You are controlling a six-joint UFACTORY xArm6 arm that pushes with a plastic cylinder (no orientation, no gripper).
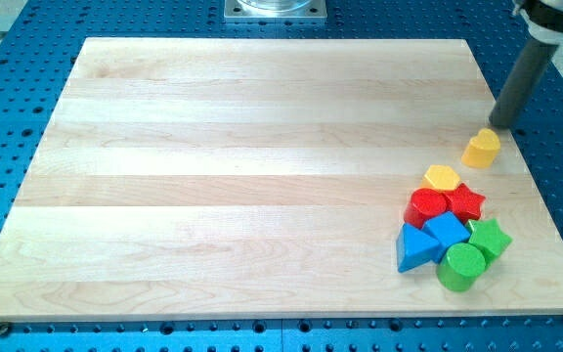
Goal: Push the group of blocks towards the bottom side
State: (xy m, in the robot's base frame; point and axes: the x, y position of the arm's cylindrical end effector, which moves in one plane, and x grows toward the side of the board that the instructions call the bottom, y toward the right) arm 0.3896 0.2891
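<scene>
Blocks (pixel 450 227) cluster tight, overlapping; my tip (pixel 497 124) beside yellow block (pixel 481 148).

Blocks bunched at the board's lower right.
I see yellow hexagon (pixel 442 177), red cylinder (pixel 426 206), red star (pixel 465 201), blue cube (pixel 447 232), blue triangle (pixel 416 250), green star (pixel 490 238), green cylinder (pixel 460 267); yellow heart (pixel 481 148) apart above.

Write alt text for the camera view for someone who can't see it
My tip sits just behind a lone yellow block near the wooden board's right edge. Below it cluster a yellow hexagon, red cylinder, red star, blue cube, blue triangle, green star and green cylinder.
</scene>
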